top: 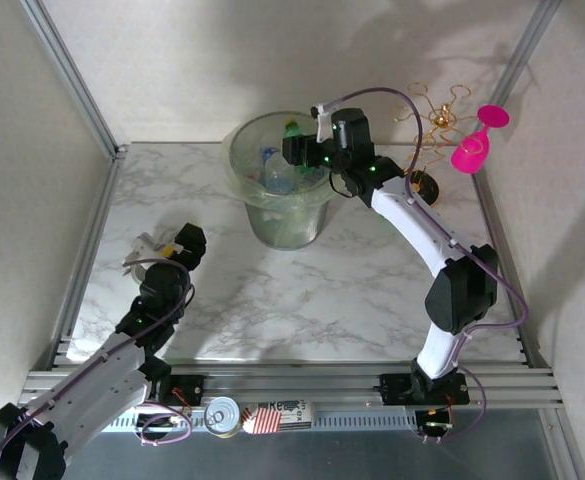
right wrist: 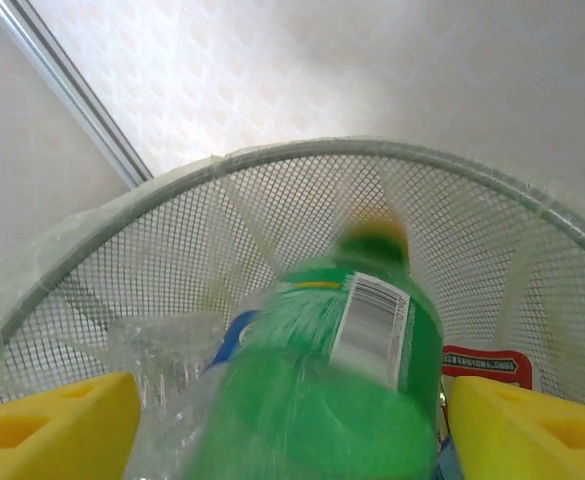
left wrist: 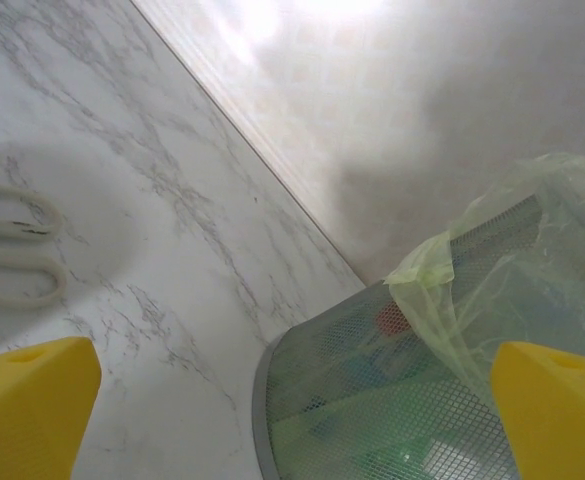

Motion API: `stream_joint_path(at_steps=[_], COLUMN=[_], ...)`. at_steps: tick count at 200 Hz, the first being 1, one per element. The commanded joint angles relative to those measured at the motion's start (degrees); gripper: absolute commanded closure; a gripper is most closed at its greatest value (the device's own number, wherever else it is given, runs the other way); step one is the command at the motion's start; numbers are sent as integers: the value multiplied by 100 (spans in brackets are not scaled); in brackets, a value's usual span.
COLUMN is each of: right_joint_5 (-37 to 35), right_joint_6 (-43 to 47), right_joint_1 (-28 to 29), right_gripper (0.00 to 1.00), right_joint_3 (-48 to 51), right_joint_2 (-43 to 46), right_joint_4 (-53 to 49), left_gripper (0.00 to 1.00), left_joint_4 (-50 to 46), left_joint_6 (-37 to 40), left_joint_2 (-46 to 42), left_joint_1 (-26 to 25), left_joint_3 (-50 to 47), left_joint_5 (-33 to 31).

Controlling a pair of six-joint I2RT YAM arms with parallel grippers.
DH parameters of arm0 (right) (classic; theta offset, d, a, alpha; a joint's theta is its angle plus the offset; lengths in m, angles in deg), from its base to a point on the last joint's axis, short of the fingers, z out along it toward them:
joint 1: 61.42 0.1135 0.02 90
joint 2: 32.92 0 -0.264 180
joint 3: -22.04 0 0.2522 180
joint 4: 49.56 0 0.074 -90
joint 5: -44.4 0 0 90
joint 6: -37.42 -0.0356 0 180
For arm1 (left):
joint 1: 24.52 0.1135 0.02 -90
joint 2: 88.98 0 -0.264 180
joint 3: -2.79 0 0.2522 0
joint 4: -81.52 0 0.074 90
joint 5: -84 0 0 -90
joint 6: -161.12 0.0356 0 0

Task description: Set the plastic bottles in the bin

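Observation:
The bin (top: 272,220), a round mesh bucket lined with a clear bag, stands at the back middle of the marble table. My right gripper (top: 304,152) hangs over its mouth, jaws apart. In the right wrist view a green bottle (right wrist: 342,380) with an orange cap, blurred by motion, lies between the yellow fingers of the right gripper (right wrist: 292,410), with a gap on its left side, above the bin's rim (right wrist: 322,150). A clear bottle (top: 277,172) lies inside. My left gripper (top: 177,245) is open and empty near the table's left. It faces the bin's wall (left wrist: 372,400).
White scissors (left wrist: 12,260) lie on the table beside the left gripper. A gold wire stand (top: 437,120) and a pink wine glass (top: 472,150) stand at the back right. A tin can (top: 222,415) rests on the near rail.

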Motion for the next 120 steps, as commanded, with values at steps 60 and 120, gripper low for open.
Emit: stream_joint_path(at_steps=[60, 120], right_joint_5=[-714, -1894], right_joint_6=[194, 190], right_joint_1=[63, -46], right_gripper=[3, 1], right_joint_3=[280, 2089], right_joint_2=[707, 2046], right_joint_4=[345, 985], left_gripper=[0, 1], left_joint_4=[235, 867], left_joint_6=[507, 706], left_joint_2=[108, 629], left_joint_1=[54, 19], left_joint_3=[116, 291], left_joint_5=[489, 1233])
